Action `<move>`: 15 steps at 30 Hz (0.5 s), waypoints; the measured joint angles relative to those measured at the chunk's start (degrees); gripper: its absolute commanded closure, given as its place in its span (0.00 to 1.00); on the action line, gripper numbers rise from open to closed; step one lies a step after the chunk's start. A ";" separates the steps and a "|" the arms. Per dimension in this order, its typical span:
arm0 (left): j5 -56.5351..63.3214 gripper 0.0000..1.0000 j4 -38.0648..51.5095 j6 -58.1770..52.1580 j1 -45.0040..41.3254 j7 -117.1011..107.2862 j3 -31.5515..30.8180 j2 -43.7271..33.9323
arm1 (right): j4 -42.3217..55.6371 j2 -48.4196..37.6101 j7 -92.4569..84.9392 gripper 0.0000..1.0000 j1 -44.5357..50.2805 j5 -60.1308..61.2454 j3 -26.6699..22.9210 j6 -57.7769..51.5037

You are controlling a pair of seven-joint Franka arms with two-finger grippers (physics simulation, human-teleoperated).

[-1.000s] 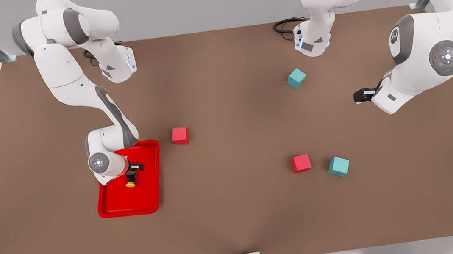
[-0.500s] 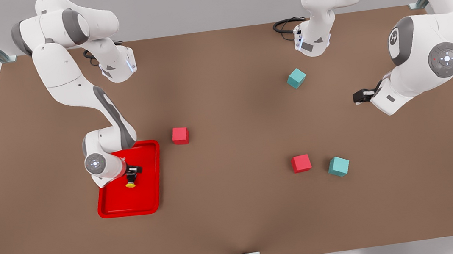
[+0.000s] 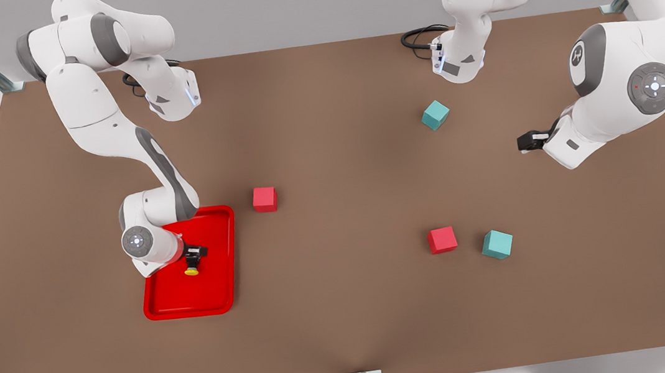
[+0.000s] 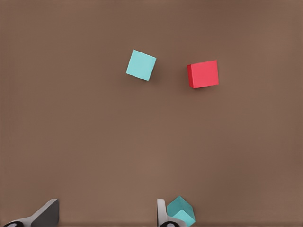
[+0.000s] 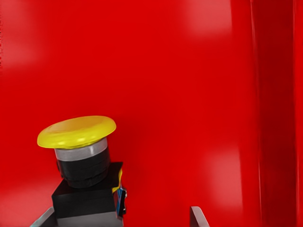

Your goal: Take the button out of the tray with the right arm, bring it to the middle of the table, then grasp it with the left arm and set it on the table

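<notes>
The button (image 3: 192, 269), a grey-black body with a yellow cap, lies in the red tray (image 3: 219, 293) on the front view's left. My right gripper (image 3: 195, 252) is low over it. In the right wrist view the button (image 5: 83, 156) lies between the open fingertips (image 5: 198, 216) of the right gripper (image 5: 122, 215), close to one finger, with a wide gap to the other. My left gripper (image 3: 526, 141) hangs above the table (image 3: 346, 310) at the front view's right, waiting. In the left wrist view the left gripper (image 4: 106, 213) is open and holds nothing.
A red cube (image 3: 264, 198) sits just beyond the tray's corner. A teal cube (image 3: 435, 115) lies near the left gripper, and a red cube (image 3: 442, 239) and a teal cube (image 3: 497, 244) lie side by side at the front right. The tray rim (image 5: 277, 113) runs beside the button.
The right arm's wrist has shifted slightly toward the front view's left, drawing the gripper closer over the button. The left arm has barely moved. The button stays in place.
</notes>
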 measured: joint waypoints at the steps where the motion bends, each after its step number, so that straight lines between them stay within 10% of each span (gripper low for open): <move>1: 0.00 0.00 0.00 0.00 0.01 0.00 0.00 -0.03 | 0.00 0.00 0.01 0.00 0.00 0.00 0.01 0.03; 3: 0.00 0.00 0.02 0.00 0.03 0.00 -0.02 -0.05 | 0.00 0.01 0.01 0.16 0.00 0.02 0.01 0.07; 15: 0.13 0.00 0.25 -0.33 0.04 -0.02 -0.10 -0.30 | 0.00 0.00 0.01 0.18 -0.07 0.96 0.02 0.18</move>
